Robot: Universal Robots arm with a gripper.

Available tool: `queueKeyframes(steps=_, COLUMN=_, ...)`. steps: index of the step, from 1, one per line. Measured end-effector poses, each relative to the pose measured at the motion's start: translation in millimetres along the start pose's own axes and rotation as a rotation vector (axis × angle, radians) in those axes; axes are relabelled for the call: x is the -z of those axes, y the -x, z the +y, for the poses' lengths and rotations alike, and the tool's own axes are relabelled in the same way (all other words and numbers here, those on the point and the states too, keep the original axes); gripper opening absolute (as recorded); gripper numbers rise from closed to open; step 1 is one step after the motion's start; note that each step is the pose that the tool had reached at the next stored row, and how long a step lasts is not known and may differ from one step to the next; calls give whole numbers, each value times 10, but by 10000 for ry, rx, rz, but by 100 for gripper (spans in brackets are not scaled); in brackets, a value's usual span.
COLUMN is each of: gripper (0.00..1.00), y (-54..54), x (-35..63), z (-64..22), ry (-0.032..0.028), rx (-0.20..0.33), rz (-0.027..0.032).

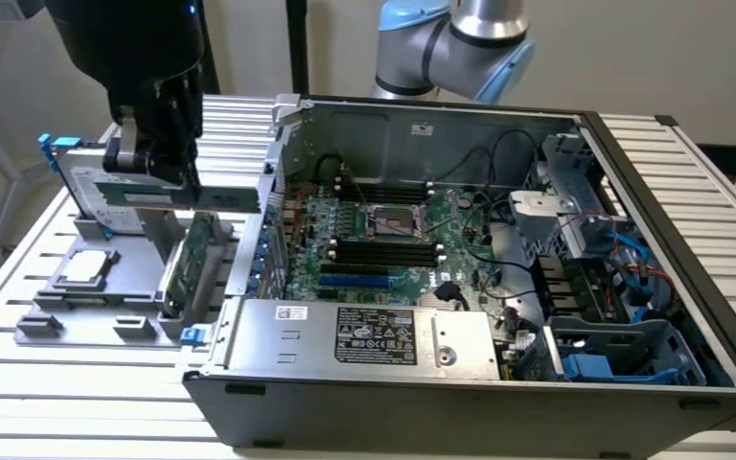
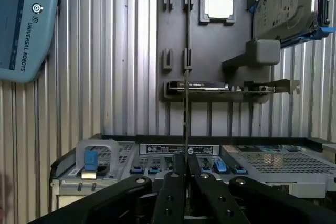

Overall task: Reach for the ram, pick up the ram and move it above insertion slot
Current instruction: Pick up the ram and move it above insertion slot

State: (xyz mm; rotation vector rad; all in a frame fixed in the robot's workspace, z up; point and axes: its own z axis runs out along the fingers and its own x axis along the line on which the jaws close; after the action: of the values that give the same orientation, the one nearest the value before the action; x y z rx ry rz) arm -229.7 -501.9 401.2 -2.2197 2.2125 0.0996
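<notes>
My gripper (image 1: 161, 180) is shut on the ram (image 1: 221, 199), a long thin green stick held level in the air. It hangs above the grey holder tray (image 1: 55, 302), at the exterior view's left of the open computer case (image 1: 471, 383). In the wrist view the ram (image 2: 186, 108) shows edge-on as a thin line rising from between the black fingers (image 2: 170, 182) of the gripper (image 2: 186, 163). The black memory slots (image 1: 381, 252) lie on the motherboard inside the case, to the exterior view's right of the ram and lower.
A wider green expansion card (image 1: 189, 264) stands upright in the holder tray below the ram. A processor chip (image 1: 87, 266) and a hard drive (image 2: 286, 6) sit on the same tray. The case wall (image 1: 272, 163) stands between ram and motherboard. A teach pendant (image 2: 23, 24) lies on the table.
</notes>
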Motion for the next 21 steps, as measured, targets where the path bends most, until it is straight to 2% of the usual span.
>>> queueKeyframes(steps=3, gripper=14, y=4, x=6, z=-136, ry=0, rx=3, rz=-75)
queueKeyframes(steps=8, gripper=14, y=15, x=15, z=-362, ry=0, rx=9, rz=-232)
queueKeyframes(steps=10, gripper=14, y=21, x=17, z=-452, ry=-1, rx=11, rz=-274)
queueKeyframes(steps=14, gripper=14, y=39, x=21, z=-633, ry=3, rx=13, rz=-316)
queueKeyframes(steps=21, gripper=14, y=101, x=16, z=-954, ry=6, rx=13, rz=-336)
